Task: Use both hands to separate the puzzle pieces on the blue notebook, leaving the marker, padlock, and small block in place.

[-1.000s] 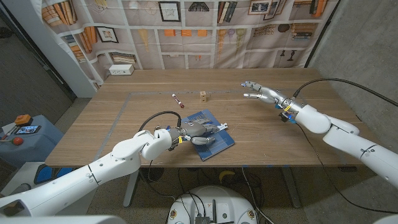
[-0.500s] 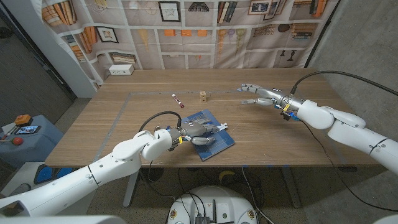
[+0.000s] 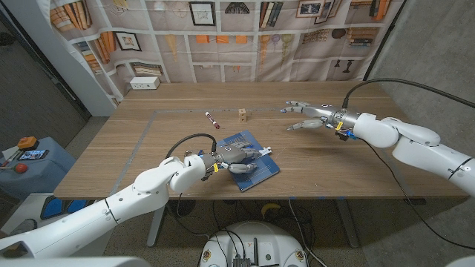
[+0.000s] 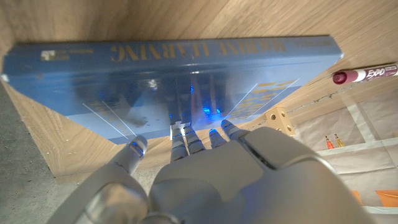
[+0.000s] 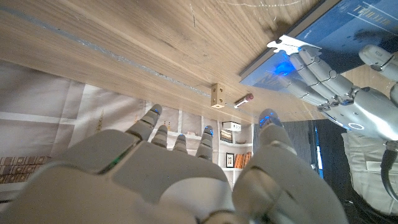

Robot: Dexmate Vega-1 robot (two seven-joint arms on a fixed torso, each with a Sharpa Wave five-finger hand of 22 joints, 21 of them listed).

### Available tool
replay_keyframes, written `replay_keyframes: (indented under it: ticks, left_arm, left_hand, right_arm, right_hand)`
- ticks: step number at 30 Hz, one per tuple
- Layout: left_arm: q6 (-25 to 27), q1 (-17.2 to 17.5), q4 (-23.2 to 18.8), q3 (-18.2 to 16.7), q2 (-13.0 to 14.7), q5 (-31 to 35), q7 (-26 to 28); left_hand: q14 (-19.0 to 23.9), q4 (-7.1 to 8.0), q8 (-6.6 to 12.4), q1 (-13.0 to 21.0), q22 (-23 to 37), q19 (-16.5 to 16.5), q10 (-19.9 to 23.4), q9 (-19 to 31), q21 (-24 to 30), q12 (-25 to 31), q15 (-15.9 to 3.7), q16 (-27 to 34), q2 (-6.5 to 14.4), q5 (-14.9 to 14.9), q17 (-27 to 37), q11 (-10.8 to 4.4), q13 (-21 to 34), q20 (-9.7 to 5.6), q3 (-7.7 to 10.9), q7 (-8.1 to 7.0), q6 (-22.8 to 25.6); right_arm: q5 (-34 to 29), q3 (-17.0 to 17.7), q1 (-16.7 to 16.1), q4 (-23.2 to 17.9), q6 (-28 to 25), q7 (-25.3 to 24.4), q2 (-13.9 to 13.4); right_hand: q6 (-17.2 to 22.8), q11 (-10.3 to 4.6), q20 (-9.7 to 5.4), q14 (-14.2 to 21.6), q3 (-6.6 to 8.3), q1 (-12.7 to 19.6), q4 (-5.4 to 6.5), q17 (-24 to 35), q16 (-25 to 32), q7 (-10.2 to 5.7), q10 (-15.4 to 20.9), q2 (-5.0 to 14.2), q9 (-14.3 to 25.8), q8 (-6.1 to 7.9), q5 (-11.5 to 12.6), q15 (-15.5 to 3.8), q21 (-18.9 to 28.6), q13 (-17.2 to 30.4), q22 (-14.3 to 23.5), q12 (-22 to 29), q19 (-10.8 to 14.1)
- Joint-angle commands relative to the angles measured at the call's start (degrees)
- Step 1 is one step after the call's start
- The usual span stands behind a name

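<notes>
A: Left hand (image 3: pixel 231 156) lies over the blue notebook (image 3: pixel 261 167), fingers stretched across its cover toward the white puzzle pieces (image 3: pixel 266 151) at the far edge. It grips nothing.

B: From the left wrist view, the fingertips (image 4: pixel 179 129) press on the notebook's cover (image 4: pixel 186 74), and the gold lettering runs along its spine.

A: And the right hand (image 3: pixel 306 115)?

B: It hovers above the bare wood, well apart from the notebook, fingers spread and holding nothing. In its own wrist view the right hand (image 5: pixel 168 168) points toward the small block and marker, with the left hand (image 5: pixel 329 71) lying on the cover.

A: What lies beyond?

B: The small block (image 3: pixel 242 114) stands on the wooden table (image 3: pixel 148 148) past the notebook, between the 2 hands. The marker (image 3: pixel 211 119), with its red cap, lies to the block's left, apart from it. Both show in the wrist views too: small block (image 5: pixel 217 94) and marker (image 5: pixel 243 100), near each other.
</notes>
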Motion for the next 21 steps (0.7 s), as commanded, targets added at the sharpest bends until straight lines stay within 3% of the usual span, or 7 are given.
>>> replay_keyframes:
  ticks: [1,8,21]
  left_arm:
    - [0.5,0.5,-0.5,-0.2,0.2,0.2,0.2]
    - [0.7,0.6,-0.7,-0.2,0.2,0.4,0.3]
    - [1.2,1.2,-1.0,-0.3,0.3,0.5,0.5]
  left_hand:
    - [0.2,-0.22,0.25,0.5,0.1,-5.3,0.2,0.3,0.4,0.2,-7.03,0.0,5.4,0.0,0.1,-0.11,0.3,-4.51,0.33,0.10,0.5]
    - [0.5,-0.31,0.29,0.5,0.1,-5.2,0.6,0.3,0.4,0.3,-7.01,0.0,5.4,0.0,0.1,-0.12,0.3,-4.43,0.50,0.17,0.8]
    - [0.9,-0.38,0.30,0.5,0.1,-5.0,1.0,0.3,0.4,0.3,-6.87,0.0,5.3,0.0,0.1,-0.07,0.3,-4.35,0.68,0.33,1.3]
  right_arm:
    - [-6.3,-0.7,-0.2,-8.0,-8.1,4.3,-2.0]
    - [-11.5,-1.8,-0.4,-11.4,-11.9,5.7,-1.8]
    - [-20.5,-4.5,0.2,-16.1,-17.2,10.7,-0.1]
  right_hand:
    - [-0.5,0.51,1.60,-0.6,0.82,1.8,-0.05,0.2,0.3,-0.15,-1.5,-0.82,0.2,0.66,0.6,1.37,0.2,0.2,0.1,0.2,-0.2]
    - [-1.1,1.10,3.13,-0.6,1.17,3.6,-0.02,0.3,0.6,0.06,-2.4,-1.84,0.4,0.77,0.7,2.26,0.6,0.3,0.1,0.3,0.5]
    - [0.3,2.15,3.81,-0.7,1.81,5.9,-0.01,0.4,0.7,0.31,-3.2,-2.80,0.8,1.87,1.1,2.86,0.7,0.4,0.1,0.5,1.3]
